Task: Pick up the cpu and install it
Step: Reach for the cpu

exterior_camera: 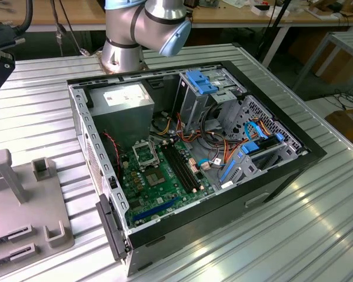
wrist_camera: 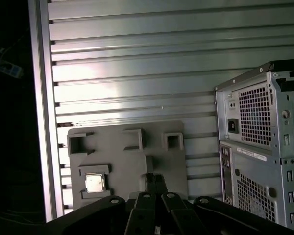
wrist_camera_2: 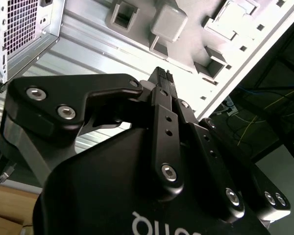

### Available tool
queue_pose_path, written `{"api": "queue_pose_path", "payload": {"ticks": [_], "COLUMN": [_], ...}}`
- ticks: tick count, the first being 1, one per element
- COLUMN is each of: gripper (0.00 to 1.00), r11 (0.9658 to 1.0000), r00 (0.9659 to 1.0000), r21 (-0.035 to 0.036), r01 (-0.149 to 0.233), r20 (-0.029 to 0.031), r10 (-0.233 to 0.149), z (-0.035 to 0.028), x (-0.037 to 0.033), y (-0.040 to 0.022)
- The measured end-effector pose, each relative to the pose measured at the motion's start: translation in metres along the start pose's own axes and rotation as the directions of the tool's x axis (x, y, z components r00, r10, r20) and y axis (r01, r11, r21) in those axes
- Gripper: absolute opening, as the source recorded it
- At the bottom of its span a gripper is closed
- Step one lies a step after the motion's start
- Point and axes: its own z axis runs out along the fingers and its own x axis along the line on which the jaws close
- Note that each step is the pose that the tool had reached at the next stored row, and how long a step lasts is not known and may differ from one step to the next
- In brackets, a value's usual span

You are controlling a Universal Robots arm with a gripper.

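Note:
The cpu (wrist_camera: 94, 183) is a small pale silver square lying flat in a recess of the grey fixture plate (wrist_camera: 137, 161) in the first wrist view. My gripper (wrist_camera: 156, 180) hangs above that plate, off to one side of the cpu and apart from it. Its black fingers (wrist_camera_2: 162, 105) meet at the tips with nothing between them, so the gripper (wrist_camera_2: 161, 74) is shut and empty. The open computer case (exterior_camera: 194, 153) lies on its side with the green motherboard (exterior_camera: 170, 182) inside. The metal-framed socket (exterior_camera: 144, 154) sits near the board's far end.
The fixture plate (exterior_camera: 23, 205) with raised grey blocks lies at the exterior view's left, on the ribbed metal table (exterior_camera: 294, 235). The arm's base (exterior_camera: 126, 47) stands behind the case. Cables, blue drive brackets (exterior_camera: 203, 82) and a power supply (exterior_camera: 126, 103) crowd the case interior.

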Motion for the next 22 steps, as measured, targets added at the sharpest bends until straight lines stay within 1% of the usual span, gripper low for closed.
{"api": "queue_pose_path", "payload": {"ticks": [2,10,12,13,18,19,21,22], "gripper": [0.11,0.11,0.11,0.11,0.11,0.11,0.11,0.11], "r11": [1.0000,1.0000,1.0000,1.0000,1.0000,1.0000,1.0000,1.0000], "r00": [1.0000,1.0000,1.0000,1.0000,1.0000,1.0000,1.0000,1.0000], "r21": [0.0000,0.0000,0.0000,0.0001,0.0001,0.0000,0.0000,0.0000], "r01": [0.000,0.000,0.000,0.000,0.000,0.000,0.000,0.000], "r20": [-0.0002,-0.0002,-0.0003,-0.0003,-0.0003,-0.0003,-0.0002,-0.0002], "r10": [0.000,0.000,0.000,0.000,0.000,0.000,0.000,0.000], "z": [0.0001,0.0001,0.0001,0.0001,0.0002,0.0002,0.0003,0.0003], "x": [0.0020,0.0025,0.0043,0.0056,0.0172,0.0183,0.0240,0.0252], "y": [-0.0002,-0.0002,-0.0003,-0.0004,-0.0017,-0.0021,-0.0045,-0.0053]}}
